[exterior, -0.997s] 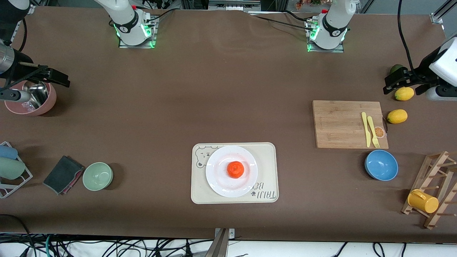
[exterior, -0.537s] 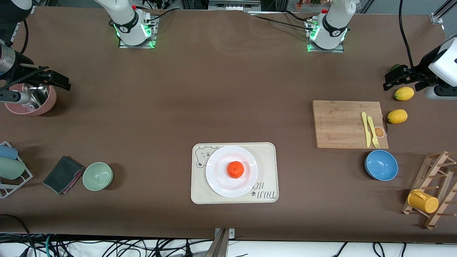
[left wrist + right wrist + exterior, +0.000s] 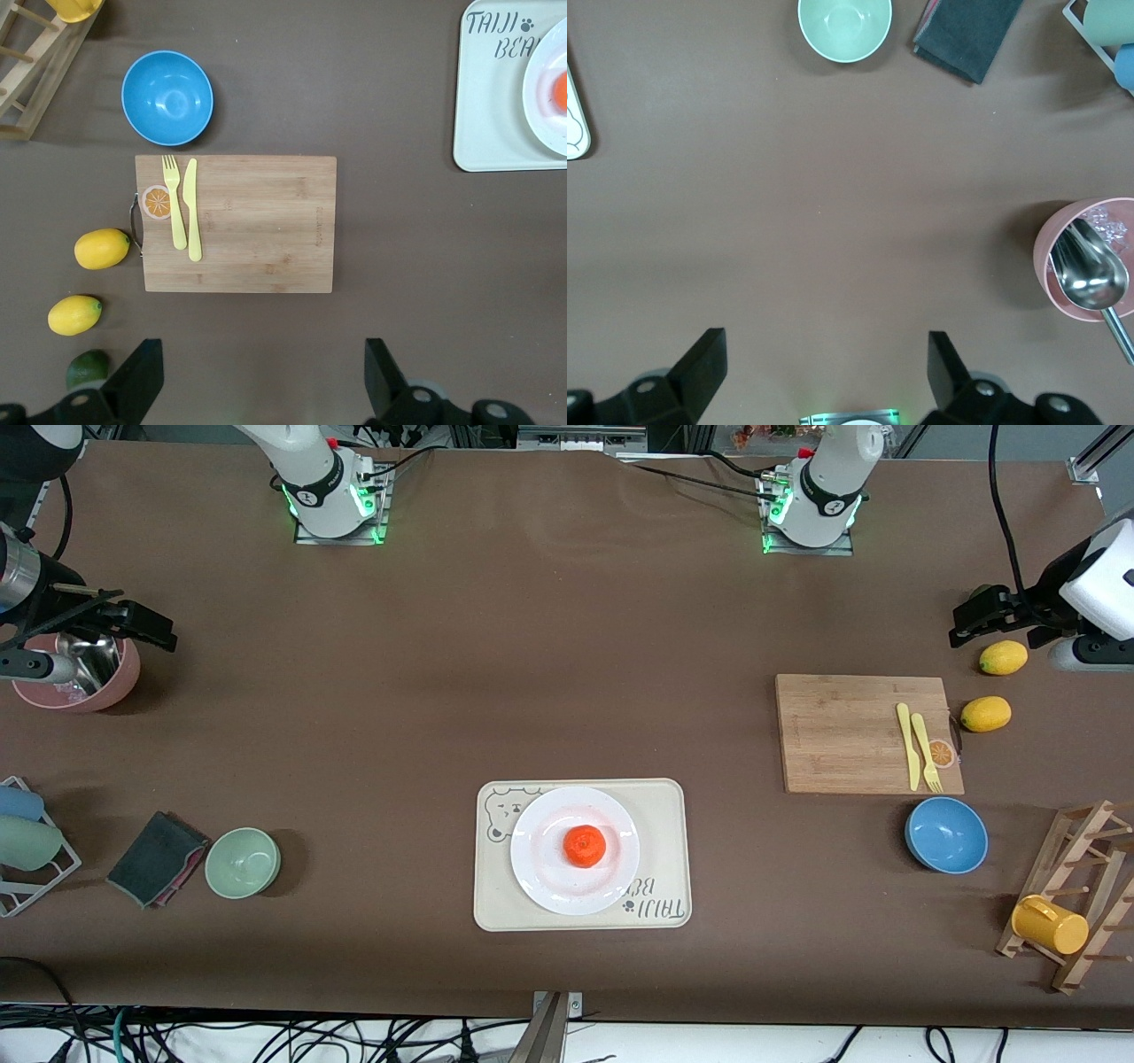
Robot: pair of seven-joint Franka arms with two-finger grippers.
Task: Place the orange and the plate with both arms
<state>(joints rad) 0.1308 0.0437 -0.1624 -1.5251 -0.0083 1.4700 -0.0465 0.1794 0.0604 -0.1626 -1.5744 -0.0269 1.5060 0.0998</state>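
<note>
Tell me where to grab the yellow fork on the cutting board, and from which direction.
Grip the yellow fork across its slim handle, near the middle, coming straight down from above. It lies flat on the cutting board, so there is nothing to get under. The yellow knife lies parallel and very close beside it, so a narrow opening is probably safest.

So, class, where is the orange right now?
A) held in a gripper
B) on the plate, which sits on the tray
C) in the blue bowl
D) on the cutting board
B: the orange rests on the plate, which sits on the tray, and neither gripper is near it.
</note>
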